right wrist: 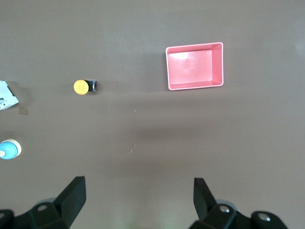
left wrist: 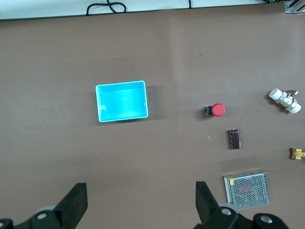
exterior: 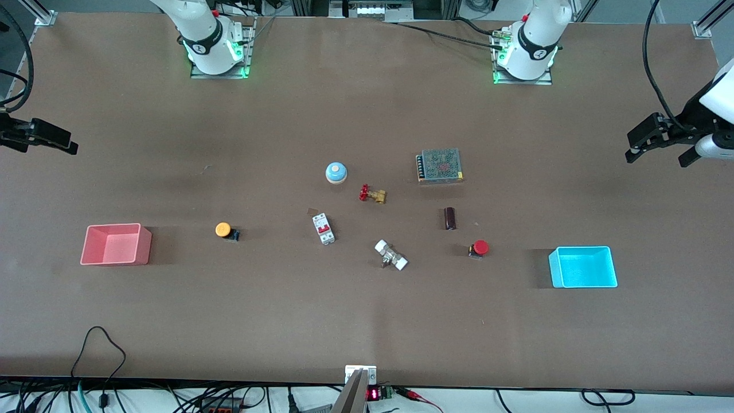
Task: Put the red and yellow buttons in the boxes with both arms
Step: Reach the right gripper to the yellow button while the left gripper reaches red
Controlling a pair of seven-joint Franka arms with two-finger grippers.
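Note:
The red button (exterior: 479, 248) lies on the table beside the cyan box (exterior: 555, 267), toward the left arm's end. Both show in the left wrist view, the button (left wrist: 217, 110) and the empty box (left wrist: 121, 101). The yellow button (exterior: 223, 230) lies beside the pink-red box (exterior: 143, 246), toward the right arm's end. Both show in the right wrist view, the button (right wrist: 81, 87) and the empty box (right wrist: 193, 67). My left gripper (exterior: 656, 152) (left wrist: 140, 188) is open and empty, high over bare table at its end. My right gripper (exterior: 57, 143) (right wrist: 138, 181) is open and empty, high over its end.
In the table's middle lie a blue dome (exterior: 336, 172), a red-handled brass valve (exterior: 371, 194), a grey mesh-topped unit (exterior: 440, 166), a white breaker (exterior: 323, 228), a white-capped fitting (exterior: 391, 255) and a small dark block (exterior: 450, 218).

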